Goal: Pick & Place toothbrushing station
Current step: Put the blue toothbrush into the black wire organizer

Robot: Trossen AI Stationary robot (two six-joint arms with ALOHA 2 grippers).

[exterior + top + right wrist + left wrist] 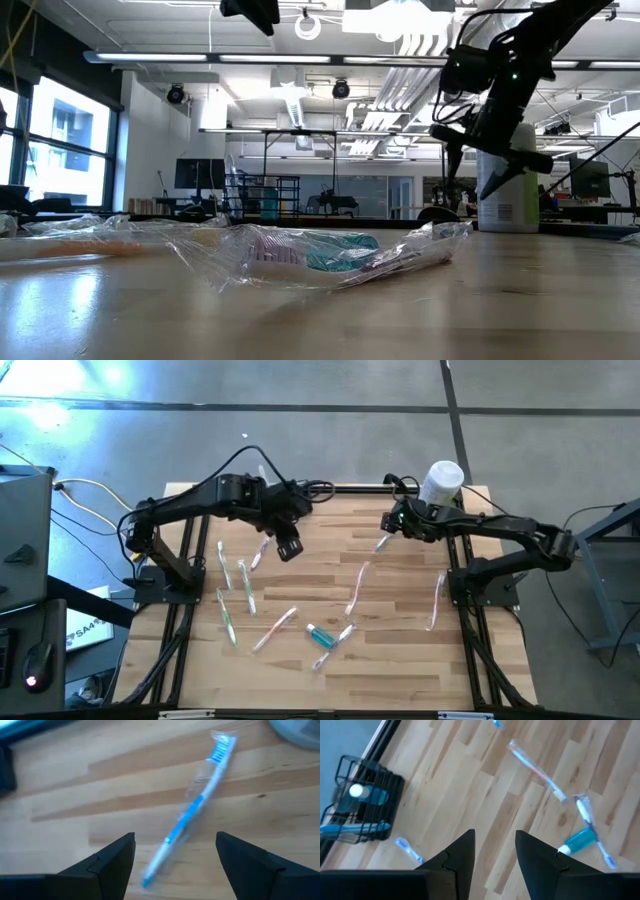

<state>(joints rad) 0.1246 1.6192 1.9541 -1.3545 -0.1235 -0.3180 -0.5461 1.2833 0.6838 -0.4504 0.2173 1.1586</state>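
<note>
Beyond our left fingers (492, 852), which stand partly open and hold nothing above the desk (485, 785), the toothbrushing station (362, 800) sits near the desk's edge with blue-tipped items in its compartments. A wrapped toothbrush (536, 771) and a teal tube (580, 840) lie ahead of these fingers. Between our wide-open, empty right fingers (175, 852) lies a blue wrapped toothbrush (192, 810), near the white container (440, 483).
</note>
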